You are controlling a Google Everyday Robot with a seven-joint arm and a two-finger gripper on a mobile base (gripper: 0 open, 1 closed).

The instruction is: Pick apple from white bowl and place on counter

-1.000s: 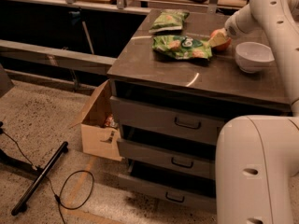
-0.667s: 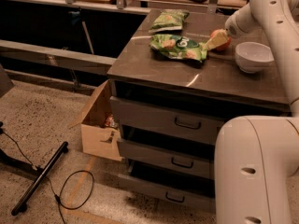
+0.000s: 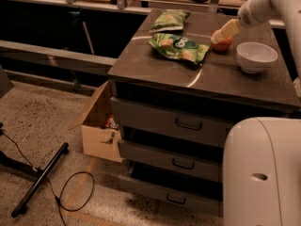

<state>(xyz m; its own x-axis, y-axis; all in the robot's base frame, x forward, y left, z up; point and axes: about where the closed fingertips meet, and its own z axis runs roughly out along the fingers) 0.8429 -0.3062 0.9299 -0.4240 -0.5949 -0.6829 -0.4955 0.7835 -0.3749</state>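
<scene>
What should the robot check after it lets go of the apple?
1. Apple out of the white bowl: ok, the bowl looks empty.
2. Gripper holding the apple: no, open above it, just left of the bowl.
3. Apple on the counter, away from its edges: ok.
4. Apple touching the counter: ok.
5. Apple apart from the chip bag: cannot tell, they are very close.

Cream-yellow gripper at red-orange round apple; plain glossy white bowl; grey-brown shiny counter; green snack bag with pale print; tan cardboard box.
</scene>
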